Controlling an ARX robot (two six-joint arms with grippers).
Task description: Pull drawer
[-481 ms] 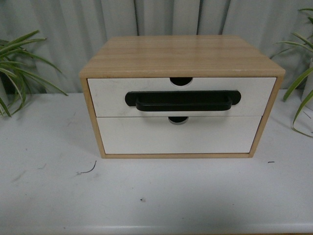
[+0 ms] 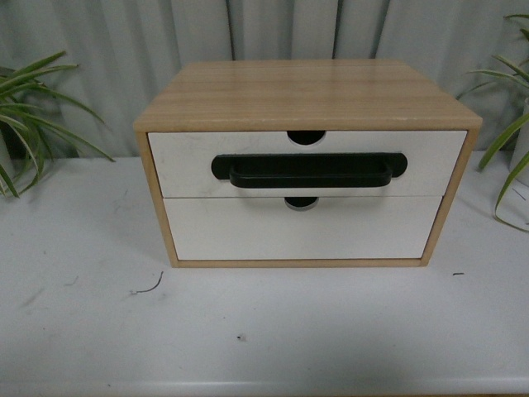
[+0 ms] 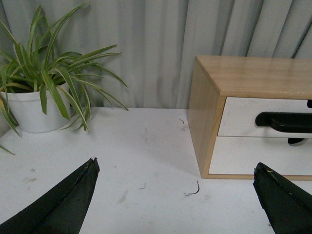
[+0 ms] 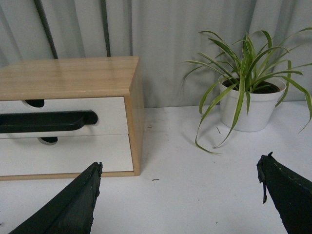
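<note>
Black jaws gape wide, clear of drawer (image 2: 182,165).

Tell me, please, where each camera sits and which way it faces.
Front: on the robot's body, facing the drawer head-on; no arm shows.
Left wrist: behind the open left gripper, facing the left plant and cabinet's left side.
Right wrist: behind the open right gripper, facing the right plant and cabinet's right side.
All share the drawer.
</note>
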